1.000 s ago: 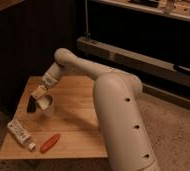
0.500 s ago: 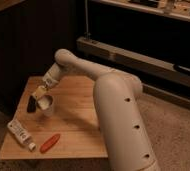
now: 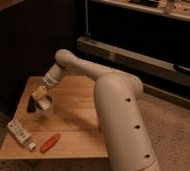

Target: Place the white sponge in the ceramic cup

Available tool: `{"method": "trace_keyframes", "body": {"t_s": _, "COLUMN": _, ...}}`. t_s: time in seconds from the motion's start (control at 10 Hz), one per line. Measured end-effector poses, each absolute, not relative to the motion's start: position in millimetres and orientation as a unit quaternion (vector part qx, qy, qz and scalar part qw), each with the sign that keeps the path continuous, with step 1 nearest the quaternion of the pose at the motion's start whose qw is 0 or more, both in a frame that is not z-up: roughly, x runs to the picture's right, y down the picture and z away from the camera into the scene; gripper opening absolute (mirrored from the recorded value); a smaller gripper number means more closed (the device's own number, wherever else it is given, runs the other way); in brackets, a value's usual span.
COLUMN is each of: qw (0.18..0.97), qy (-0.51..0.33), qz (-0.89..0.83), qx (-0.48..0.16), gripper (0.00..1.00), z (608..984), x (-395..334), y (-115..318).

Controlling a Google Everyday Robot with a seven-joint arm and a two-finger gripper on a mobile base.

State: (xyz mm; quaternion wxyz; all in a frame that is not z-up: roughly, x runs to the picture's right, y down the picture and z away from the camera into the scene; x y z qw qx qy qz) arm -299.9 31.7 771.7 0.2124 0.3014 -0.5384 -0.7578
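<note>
- Cream-white, the white sponge (image 3: 40, 92) is being released by the gripper (image 3: 39, 94) into the ceramic cup (image 3: 44, 104)
- The arm is not shifting since half a second ago; release is already under way

Wooden counter (image 3: 83, 120), pale bamboo-like top. Near its front-left corner: long white printed tube (image 3: 20, 133), lying flat, angled. Just right of the tube: small red-orange elongated item (image 3: 50, 143), also flat. Pincer (image 3: 40, 94) over the counter's left side.
</note>
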Motion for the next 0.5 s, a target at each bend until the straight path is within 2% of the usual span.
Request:
{"method": "trace_keyframes", "body": {"t_s": 0.3, "qw": 0.212, "qy": -0.539, "qz": -0.758, "qx": 0.302, "gripper": 0.66, "z": 771.8, "x": -299.1, "y": 32.3}}
{"method": "trace_keyframes", "body": {"t_s": 0.5, "qw": 0.212, "qy": -0.538, "qz": -0.758, "qx": 0.302, "gripper": 0.81, "z": 771.9, "x": -298.4, "y": 32.5}}
